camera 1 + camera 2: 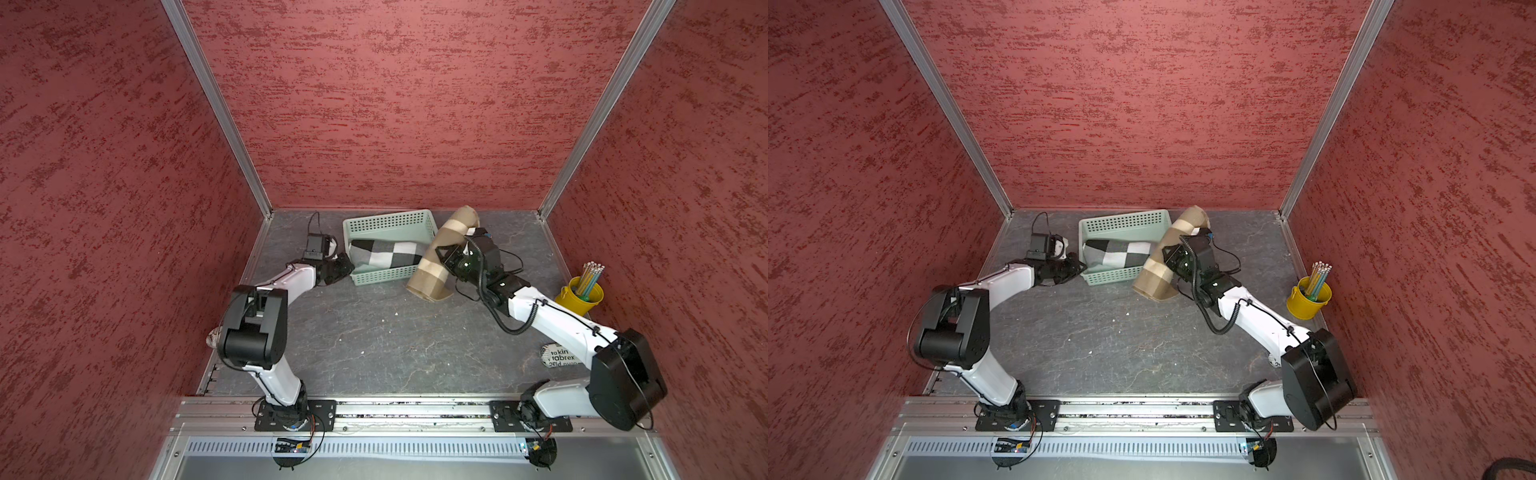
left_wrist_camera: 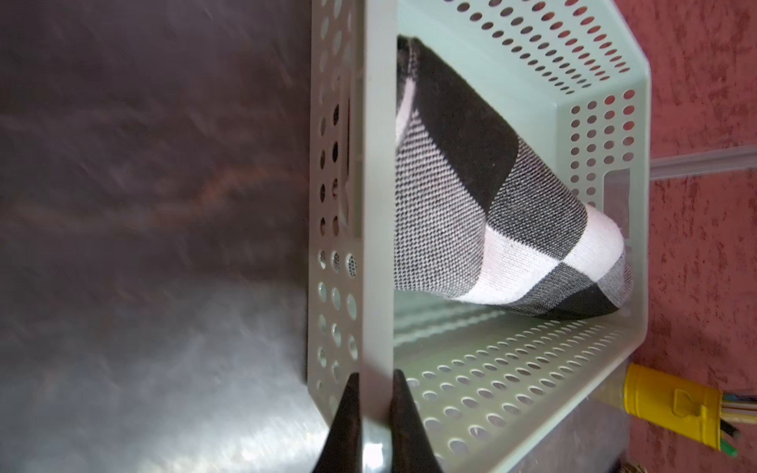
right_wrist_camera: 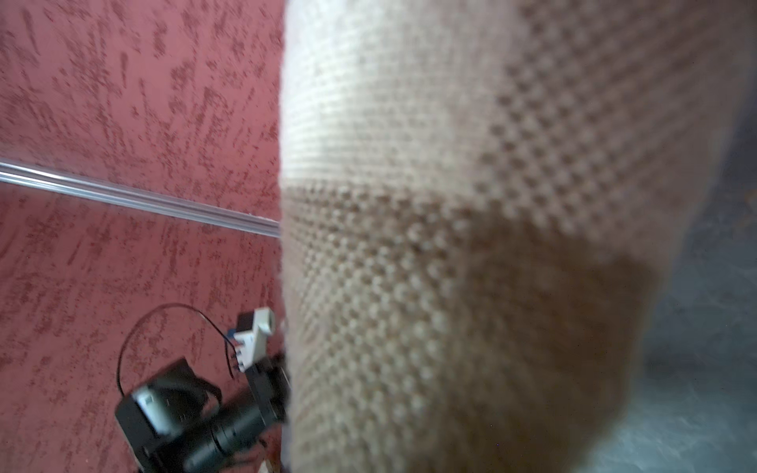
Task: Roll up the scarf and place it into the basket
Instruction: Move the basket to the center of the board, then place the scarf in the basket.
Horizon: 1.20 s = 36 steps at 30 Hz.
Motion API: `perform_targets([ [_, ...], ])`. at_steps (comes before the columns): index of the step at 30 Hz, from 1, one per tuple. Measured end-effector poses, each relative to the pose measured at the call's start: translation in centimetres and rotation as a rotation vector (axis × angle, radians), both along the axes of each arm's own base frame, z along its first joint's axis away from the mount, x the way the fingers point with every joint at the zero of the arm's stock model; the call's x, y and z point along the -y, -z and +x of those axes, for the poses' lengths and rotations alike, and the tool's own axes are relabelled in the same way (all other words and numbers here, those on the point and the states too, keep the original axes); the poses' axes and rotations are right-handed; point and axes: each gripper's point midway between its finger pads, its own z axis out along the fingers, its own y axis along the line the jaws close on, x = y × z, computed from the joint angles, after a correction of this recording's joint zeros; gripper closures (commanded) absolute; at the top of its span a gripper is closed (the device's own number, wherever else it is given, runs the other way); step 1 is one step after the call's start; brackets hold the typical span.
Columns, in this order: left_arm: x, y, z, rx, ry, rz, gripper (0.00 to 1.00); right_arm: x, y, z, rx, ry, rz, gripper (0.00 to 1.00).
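At the near edge, you have the aluminium rail [image 1: 415, 409] carrying both arm bases. Beyond it lies the dark grey, marbled tabletop [image 1: 374, 340], dotted with a few pale specks. On the right, a round black-and-white printed thing [image 1: 555, 355] lies half hidden under the right arm [image 1: 561, 324]. Farther back by the right wall stands a small yellow bucket [image 1: 577, 301] of pencils [image 1: 590, 276], well apart from the basket. Behind the elbow of the left arm [image 1: 253, 328] a pale speckled object [image 1: 212, 336] peeks out; you cannot tell what it is.

Farther back, the tan scarf [image 1: 432, 274] is a thick knitted roll in beige and brown checks. It arches up from the tabletop across the right short end of the basket [image 1: 386, 222], near end down and far end raised. It is outside the basket and blocks that end; whether it touches the wall you cannot tell. Your right pincer [image 1: 442, 253] is clamped on the roll's middle. In the right wrist view the knit fills the middle of the frame and hides the fingers.

The basket is shallow, pale mint plastic with perforated walls. It already holds a rolled black-and-white checked scarf [image 1: 386, 253] lying lengthwise. Your left pincer [image 2: 375, 376] pinches the rim of the left short wall, one dark finger inside and one outside. Behind everything rises the red textured wall [image 1: 395, 104].
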Motion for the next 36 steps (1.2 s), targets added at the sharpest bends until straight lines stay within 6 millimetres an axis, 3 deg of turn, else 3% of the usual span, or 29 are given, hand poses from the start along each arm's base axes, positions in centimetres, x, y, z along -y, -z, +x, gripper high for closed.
perform_targets([
  [2, 2.1, 0.0, -2.3, -0.006, 0.010, -0.015, 0.82, -0.4, -2.0, 1.0, 0.041, -0.007, 0.015, 1.00],
  [6, 6.6, 0.0, -6.5, -0.025, 0.034, -0.087, 0.56, -1.8, -3.9, 2.8, 0.094, -0.031, 0.056, 1.00],
  [9, 9.1, -0.1, -9.2, -0.043, 0.060, -0.130, 0.41, -2.4, -2.5, 3.7, 0.077, -0.023, 0.074, 1.00],
  [14, 10.7, -3.0, -11.3, -0.002, 0.086, -0.175, 0.38, -2.1, 1.5, 3.7, 0.010, 0.036, 0.084, 1.00],
  [19, 7.7, -6.5, -11.0, 0.083, 0.032, -0.150, 0.32, -2.6, 2.4, 4.0, 0.018, 0.092, 0.096, 1.00],
  [24, 1.4, -10.2, -7.5, 0.205, -0.111, -0.082, 0.29, -5.1, 1.7, 4.6, 0.067, 0.118, 0.136, 1.00],
  [27, -1.6, -10.5, -5.4, 0.221, -0.172, -0.049, 0.29, -6.9, 1.7, 5.4, 0.088, 0.146, 0.160, 1.00],
  [30, -2.7, -9.8, -3.4, 0.206, -0.181, -0.034, 0.29, -8.5, 2.3, 6.2, 0.104, 0.186, 0.174, 1.00],
  [36, -1.3, -8.5, -1.3, 0.191, -0.110, -0.048, 0.29, -9.5, 4.4, 7.0, 0.128, 0.303, 0.206, 1.00],
])
